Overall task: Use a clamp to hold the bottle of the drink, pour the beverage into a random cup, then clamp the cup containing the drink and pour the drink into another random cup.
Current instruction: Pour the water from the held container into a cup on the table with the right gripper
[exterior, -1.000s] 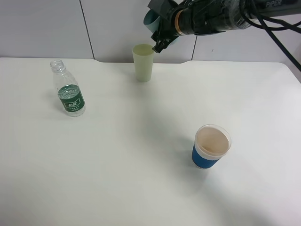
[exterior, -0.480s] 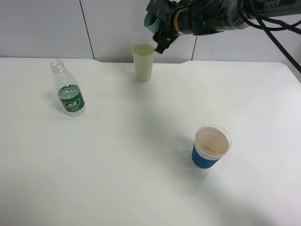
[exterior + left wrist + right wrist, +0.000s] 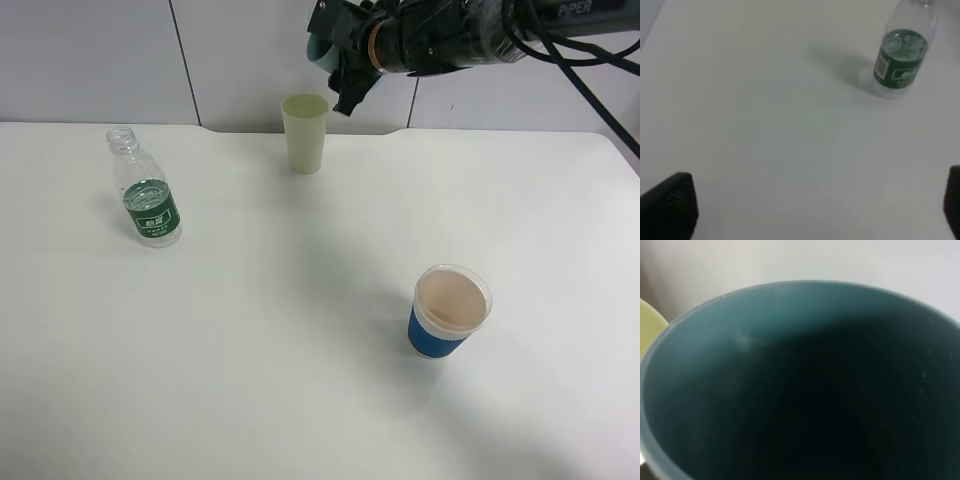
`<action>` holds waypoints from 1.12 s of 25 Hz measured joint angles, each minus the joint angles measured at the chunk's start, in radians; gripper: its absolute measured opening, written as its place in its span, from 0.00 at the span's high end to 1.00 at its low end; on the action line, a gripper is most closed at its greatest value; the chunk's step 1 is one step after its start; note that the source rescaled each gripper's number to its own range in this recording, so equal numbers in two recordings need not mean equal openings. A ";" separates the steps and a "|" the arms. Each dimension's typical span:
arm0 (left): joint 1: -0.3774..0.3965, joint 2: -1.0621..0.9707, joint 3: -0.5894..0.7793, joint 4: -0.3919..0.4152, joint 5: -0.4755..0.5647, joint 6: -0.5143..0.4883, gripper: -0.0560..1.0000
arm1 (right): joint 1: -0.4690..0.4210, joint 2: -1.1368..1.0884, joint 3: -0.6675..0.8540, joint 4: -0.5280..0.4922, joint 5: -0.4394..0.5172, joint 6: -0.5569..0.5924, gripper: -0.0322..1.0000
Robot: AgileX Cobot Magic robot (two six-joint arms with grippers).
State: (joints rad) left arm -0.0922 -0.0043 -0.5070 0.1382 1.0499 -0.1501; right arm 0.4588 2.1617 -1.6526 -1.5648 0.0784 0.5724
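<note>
A clear plastic bottle with a green label and no cap stands upright at the table's left; it also shows in the left wrist view. A pale green cup stands at the back middle. My right gripper is shut on a teal cup, held tilted just above and to the right of the pale green cup. The teal cup's dark inside fills the right wrist view, with the pale green cup's rim at the edge. My left gripper is open and empty over bare table, away from the bottle.
A blue paper cup with a white rim stands at the front right of the white table. A grey panelled wall runs behind the table's back edge.
My right gripper with the teal cup has stayed in about the same place, near the pale green cup's rim. The bottle and both standing cups have not moved.
</note>
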 joint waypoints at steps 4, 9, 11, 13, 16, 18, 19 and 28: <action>0.000 0.000 0.000 0.000 0.000 0.000 0.00 | 0.000 0.000 0.000 -0.021 0.016 -0.016 0.97; 0.000 0.000 0.000 0.000 0.000 0.000 0.00 | 0.000 0.000 -0.001 -0.041 0.036 -0.026 0.97; 0.000 0.000 0.000 0.000 0.000 0.000 0.00 | 0.000 0.001 -0.007 -0.045 0.049 -0.026 0.97; 0.000 0.000 0.000 0.000 0.000 0.000 0.00 | 0.000 0.003 -0.015 -0.054 0.050 -0.028 0.97; 0.000 0.000 0.000 0.000 0.000 0.000 0.00 | 0.001 0.008 -0.021 -0.061 0.049 -0.028 0.97; 0.000 0.000 0.000 0.000 0.000 0.000 0.00 | 0.001 0.009 -0.022 -0.061 0.049 -0.028 0.97; 0.000 0.000 0.000 0.000 0.000 0.000 0.00 | 0.001 0.009 -0.022 -0.062 0.049 -0.028 0.97; 0.000 0.000 0.000 0.000 0.000 0.000 0.00 | 0.016 0.009 -0.022 -0.106 0.046 -0.035 0.97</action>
State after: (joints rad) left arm -0.0922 -0.0043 -0.5070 0.1382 1.0499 -0.1501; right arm 0.4752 2.1703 -1.6741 -1.6708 0.1242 0.5370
